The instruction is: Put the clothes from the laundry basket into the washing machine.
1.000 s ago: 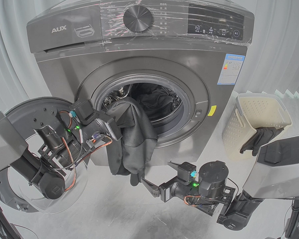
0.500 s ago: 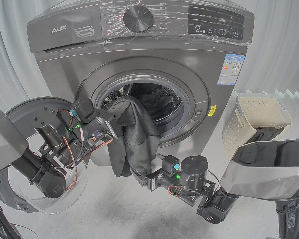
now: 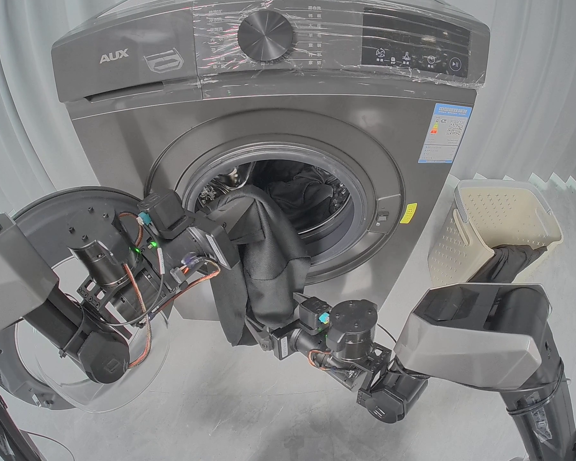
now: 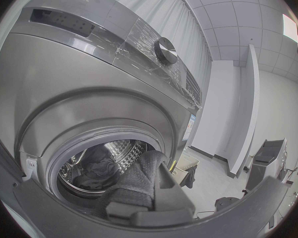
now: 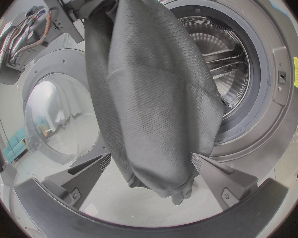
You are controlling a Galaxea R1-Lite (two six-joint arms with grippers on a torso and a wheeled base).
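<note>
While the left gripper (image 3: 232, 216) stands just at the left edge of the round opening of the washing machine (image 3: 365, 116), its fingers are closed on the upper part of a dark garment (image 3: 269, 257). The garment's top lies over the lower left rim of the opening and the rest hangs down in front of the machine. In the left wrist view we see the cloth bunched between the 2 fingers (image 4: 170, 189), with the drum (image 4: 122, 149) behind it.

The right gripper (image 5: 150, 157) is lower, at the bottom end of the same garment. Its jaws are wide apart and the hanging end sits between them – they have not closed on anything. We cannot tell if the finger pads touch the cloth.

Inside the drum lie other dark clothes (image 3: 301, 190), toward the back. The door (image 3: 57, 225) is swung fully open to the left of the machine.

The laundry basket (image 3: 493, 225) stands on the floor (image 3: 205, 411) to the right of the machine, close to its front corner. 1 dark piece of cloth (image 3: 509, 260) hangs over the basket's near rim – partly inside, partly outside.
</note>
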